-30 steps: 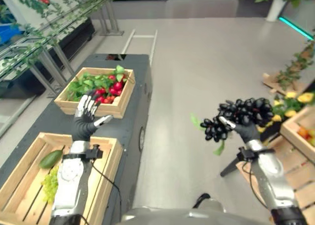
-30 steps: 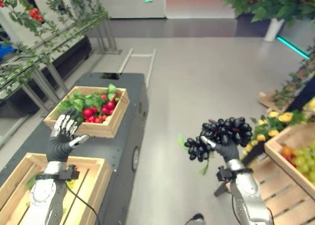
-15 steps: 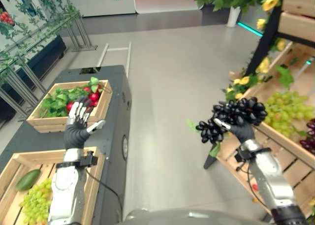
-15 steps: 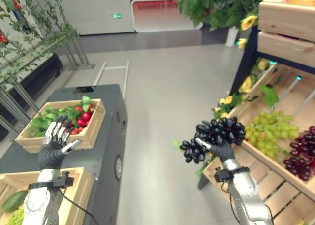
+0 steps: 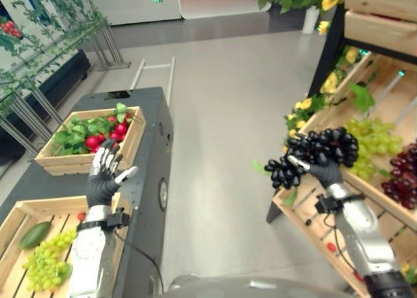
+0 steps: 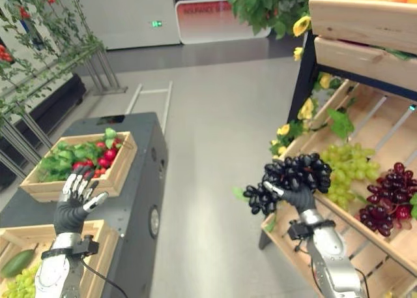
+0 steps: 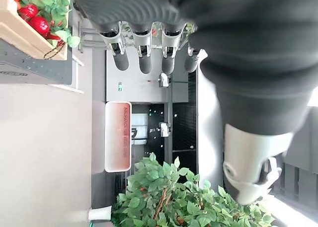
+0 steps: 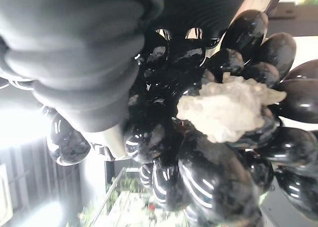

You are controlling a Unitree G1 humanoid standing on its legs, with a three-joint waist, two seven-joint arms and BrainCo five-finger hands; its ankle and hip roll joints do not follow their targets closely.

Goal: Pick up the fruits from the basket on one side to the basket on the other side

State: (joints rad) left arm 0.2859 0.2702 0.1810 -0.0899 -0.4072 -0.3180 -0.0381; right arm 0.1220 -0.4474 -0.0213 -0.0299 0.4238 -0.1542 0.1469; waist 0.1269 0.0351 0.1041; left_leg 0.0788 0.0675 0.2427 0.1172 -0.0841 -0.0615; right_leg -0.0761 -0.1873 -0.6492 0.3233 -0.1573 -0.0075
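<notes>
1. The right robot hand [image 5: 324, 173] was raised in the air, with its fingers curled round a large bunch of glossy black grapes [image 5: 314, 152], and it held the bunch above the grey floor [image 5: 221, 115].
2. In the right wrist view the black grapes [image 8: 208, 137] were pressed close against the dark cover of the hand, and a pale whitish lump [image 8: 226, 108] sat on the bunch.
3. The bunch hung just beside the front edge of a slanted wooden display shelf [image 6: 365, 259] on the robot's right.
4. On this shelf lay a heap of green grapes [image 6: 352, 164] and, next to it, a heap of dark red grapes [image 6: 384, 197].
5. Yellow flowers with green leaves [image 5: 306, 105] stood at the far end of the shelf.
6. The left robot hand [image 5: 104, 177] was lifted upright above the dark grey desk [image 5: 153, 135] with its fingers straight and spread, and it held nothing.
7. In the left wrist view its fingers [image 7: 144, 50] were also stretched out, with nothing between them and the thumb.
8. On the desk, the far light wooden crate [image 5: 133, 145] was full of red round fruits with green leaves [image 5: 91, 132].
9. The near light wooden crate [image 5: 16, 213] held a small bunch of green grapes [image 5: 42, 265] and a long green fruit [image 5: 34, 235].
</notes>
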